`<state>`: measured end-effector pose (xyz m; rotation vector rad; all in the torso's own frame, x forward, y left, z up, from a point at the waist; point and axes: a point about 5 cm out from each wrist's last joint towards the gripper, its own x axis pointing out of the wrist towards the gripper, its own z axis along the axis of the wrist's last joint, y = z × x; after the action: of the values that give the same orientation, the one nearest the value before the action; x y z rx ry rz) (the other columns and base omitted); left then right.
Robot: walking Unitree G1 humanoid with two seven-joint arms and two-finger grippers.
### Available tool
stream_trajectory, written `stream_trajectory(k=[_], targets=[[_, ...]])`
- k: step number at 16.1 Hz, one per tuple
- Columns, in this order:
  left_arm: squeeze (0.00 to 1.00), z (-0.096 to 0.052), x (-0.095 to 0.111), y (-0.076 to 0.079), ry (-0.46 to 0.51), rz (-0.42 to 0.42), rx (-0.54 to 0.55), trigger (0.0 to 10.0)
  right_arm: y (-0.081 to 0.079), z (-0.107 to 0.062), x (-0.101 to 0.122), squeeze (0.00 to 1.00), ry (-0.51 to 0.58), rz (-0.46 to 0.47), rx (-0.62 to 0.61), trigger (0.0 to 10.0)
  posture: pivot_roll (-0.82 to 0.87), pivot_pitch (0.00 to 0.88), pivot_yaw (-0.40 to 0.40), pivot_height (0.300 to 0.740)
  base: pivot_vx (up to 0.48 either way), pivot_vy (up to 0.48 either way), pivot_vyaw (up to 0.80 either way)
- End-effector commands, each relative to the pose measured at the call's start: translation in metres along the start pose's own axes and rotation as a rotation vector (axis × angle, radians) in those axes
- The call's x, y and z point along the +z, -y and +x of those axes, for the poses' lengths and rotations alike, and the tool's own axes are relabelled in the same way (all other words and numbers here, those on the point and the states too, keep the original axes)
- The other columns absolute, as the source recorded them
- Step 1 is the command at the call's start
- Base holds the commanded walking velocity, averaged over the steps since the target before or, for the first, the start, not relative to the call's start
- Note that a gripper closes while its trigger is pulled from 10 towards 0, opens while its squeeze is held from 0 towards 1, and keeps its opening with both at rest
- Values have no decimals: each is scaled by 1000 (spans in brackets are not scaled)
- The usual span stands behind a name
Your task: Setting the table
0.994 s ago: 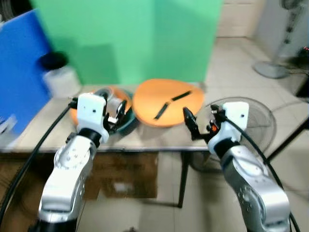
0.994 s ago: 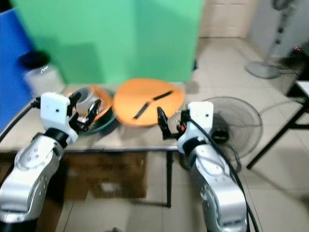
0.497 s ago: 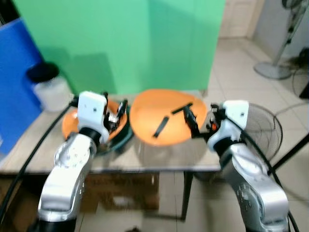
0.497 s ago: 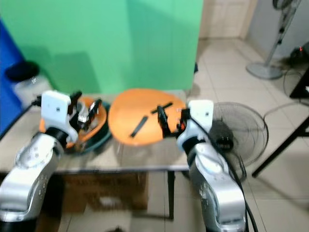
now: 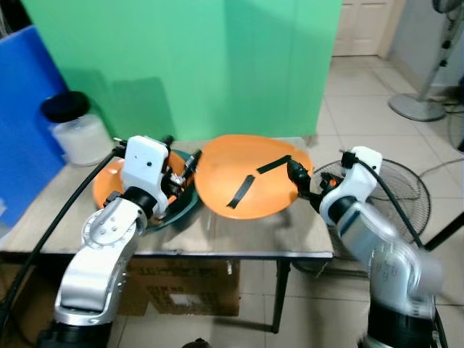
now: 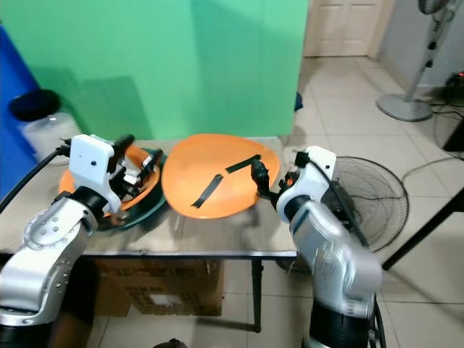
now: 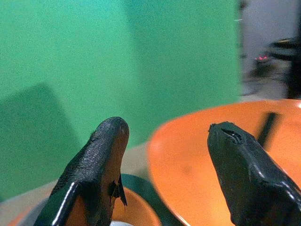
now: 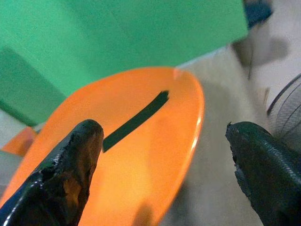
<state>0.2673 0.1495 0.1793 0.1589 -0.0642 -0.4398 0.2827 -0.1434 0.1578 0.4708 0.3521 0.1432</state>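
Left eye view, two orange plates (image 5: pixel 250 185) (one with two dark strips), one jar (image 5: pixel 75 130).

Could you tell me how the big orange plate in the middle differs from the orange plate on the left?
The big orange plate lies directly on the table and carries two dark strips. The orange plate on the left looks smaller, rests in a dark green dish, and is partly hidden by the left gripper. Both are orange and rounded.

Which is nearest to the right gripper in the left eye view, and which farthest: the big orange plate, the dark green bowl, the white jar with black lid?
From the right gripper:
1. Big orange plate, right beside the gripper, at the table's right side.
2. Dark green bowl, further toward the robot's left, under the left gripper.
3. White jar with black lid, farthest, at the table's far left corner.
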Motion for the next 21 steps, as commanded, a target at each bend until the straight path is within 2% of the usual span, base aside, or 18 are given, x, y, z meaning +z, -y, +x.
stream_trajectory(k=[1, 2, 3, 6, 7, 8, 9, 14, 18, 21], targets=[[0, -2, 1, 3, -4, -17, -51, 10000, 0, 1, 3, 1000, -15, 34, 10, 10000, 119, 0, 81, 727, 0, 0, 0], [0, -5, 0, 6, -17, -16, -100, 10000, 0, 3, 6, 984, -25, 54, 10, 10000, 118, 0, 79, 727, 0, 0, 0], [0, -8, -2, 7, -33, -6, -147, 10000, 3, 4, 8, 0, -54, 49, 0, 10000, 118, 0, 78, 727, 0, 0, 0], [0, -11, -2, 7, -35, -12, -183, 10000, 4, 7, 5, 0, -168, 85, 5, 9843, 116, 0, 76, 727, 0, 0, 0], [0, -11, -2, 8, -36, -16, -193, 10000, 3, 8, 4, 0, -185, 97, 14, 6941, 117, 0, 74, 727, 0, 0, 0], [0, -13, -2, 10, -42, -25, -225, 10000, 0, 8, 3, 0, -207, 113, 21, 2510, 118, 0, 72, 727, 0, 0, 0], [0, -14, -2, 12, -48, -31, -250, 10000, -2, 9, 3, 0, -218, 123, 29, 0, 119, 0, 71, 727, 0, 0, 0], [0, -19, -2, 18, -55, -43, -301, 10000, -3, 10, 2, 0, -255, 204, 41, 0, 120, 0, 69, 727, 0, 0, 0], [0, -26, -2, 26, -74, -107, -406, 10000, 0, 11, -2, 0, -293, 290, 32, 0, 120, 0, 69, 727, 0, 0, 0], [0, -27, -2, 28, -73, -114, -414, 10000, 2, 11, -7, 0, -311, 357, 22, 0, 119, 0, 70, 727, 0, 0, 0]])
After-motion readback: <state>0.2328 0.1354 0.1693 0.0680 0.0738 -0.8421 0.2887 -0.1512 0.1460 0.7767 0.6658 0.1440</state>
